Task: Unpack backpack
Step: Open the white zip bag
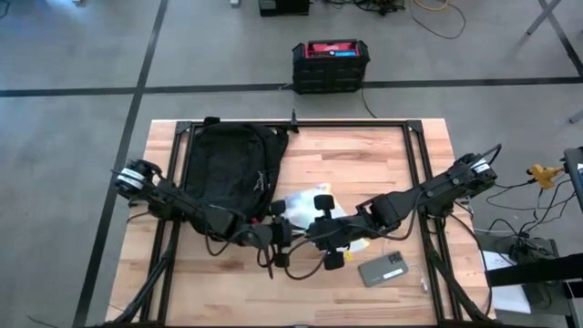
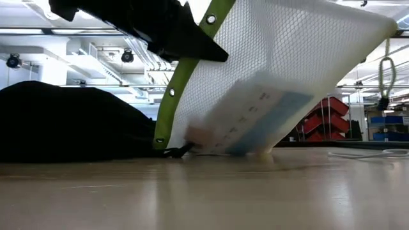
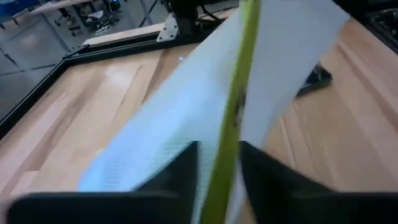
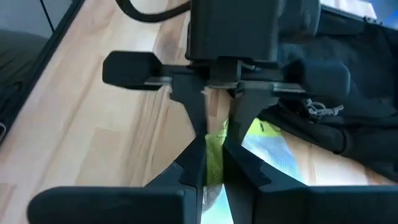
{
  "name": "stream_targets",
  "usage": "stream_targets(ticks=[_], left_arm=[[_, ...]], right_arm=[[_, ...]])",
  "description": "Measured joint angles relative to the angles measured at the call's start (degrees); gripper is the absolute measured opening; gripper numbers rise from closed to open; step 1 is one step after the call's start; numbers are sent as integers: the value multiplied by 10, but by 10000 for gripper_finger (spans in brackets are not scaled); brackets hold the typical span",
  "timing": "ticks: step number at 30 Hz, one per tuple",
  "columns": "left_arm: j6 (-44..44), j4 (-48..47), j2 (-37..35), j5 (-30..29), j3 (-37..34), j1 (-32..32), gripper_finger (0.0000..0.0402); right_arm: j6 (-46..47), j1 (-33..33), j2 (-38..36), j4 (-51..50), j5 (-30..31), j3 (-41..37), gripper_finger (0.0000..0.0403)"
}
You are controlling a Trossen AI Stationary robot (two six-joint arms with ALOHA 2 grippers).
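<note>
Two claws meet at one thing here: a white mesh pouch (image 2: 281, 83) with a lime-green edge strip studded with eyelets, holding flat pale packets, hanging tilted with its lowest corner on or just above the wood. In the high view it lies at about 4 o'clock from the large soft black fabric backpack (image 1: 228, 173), which rests on the desk's (image 1: 364, 155) left half with its long axis running 12 to 6 o'clock.

The left claw (image 3: 217, 171) is open around the green strip, its two dark fingers either side of it in the left wrist view. The right claw (image 4: 214, 165) appears closed on that same green edge from the opposite side; the right wrist view shows its fingers drawn together around the lime fabric, facing the other arm's head-on. The arms come in from 9 and 3 o'clock and meet near the middle of the desk's near half.

The relation that matters, I judge, is that the pouch is already clear of the backpack, toward 3 o'clock, and its strip runs up steeply between the claws. Open wood lies toward 5 o'clock, where a grey phone-like slab (image 1: 384, 270) sits, so the right arm is the nearer one to carry it there.

Beyond the desk at 12 o'clock stands a hard black box with a red top (image 1: 330, 64).
</note>
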Motion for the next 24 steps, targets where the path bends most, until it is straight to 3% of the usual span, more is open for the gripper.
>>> stream_targets(ticks=[6, 24], left_arm=[[-4, 5, -4, -3, 0, 0, 2], [-33, 0, -5, -3, 0, 0, 0]], right_arm=[[46, 0, -1, 12, -1, 0, 47], [54, 0, -1, 11, -2, 0, 70]])
